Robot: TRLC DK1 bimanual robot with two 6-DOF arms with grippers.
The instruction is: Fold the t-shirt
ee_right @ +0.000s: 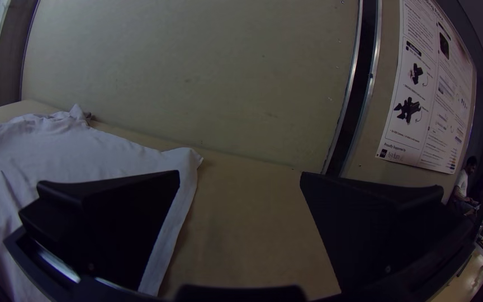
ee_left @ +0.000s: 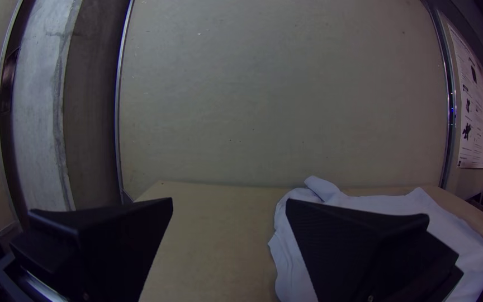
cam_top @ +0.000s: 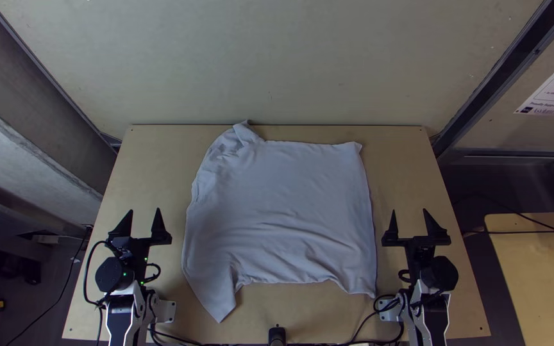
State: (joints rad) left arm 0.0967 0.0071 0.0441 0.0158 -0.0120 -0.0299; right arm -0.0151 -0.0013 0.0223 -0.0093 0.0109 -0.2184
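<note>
At mid-frame, the shirt [cam_top: 283,205] is lying spread, seemingly bunched at upper left; lower down, left gripper [cam_top: 145,209] and right gripper [cam_top: 409,210] are sitting jaws apart. Pinching that bunch could be skewing layers.

White-and-black arms, looping black cables, wedge-shaped black pincer fingers [ee_right: 107,223]

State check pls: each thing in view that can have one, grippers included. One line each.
t-shirt: spread on the table, not folded up, wrinkled toward the near side, rumpled at the far left corner, held by neither gripper
left gripper: open, empty, beside the shirt's left side
right gripper: open, empty, beside the shirt's right side
poster: up on the wall, flat
</note>
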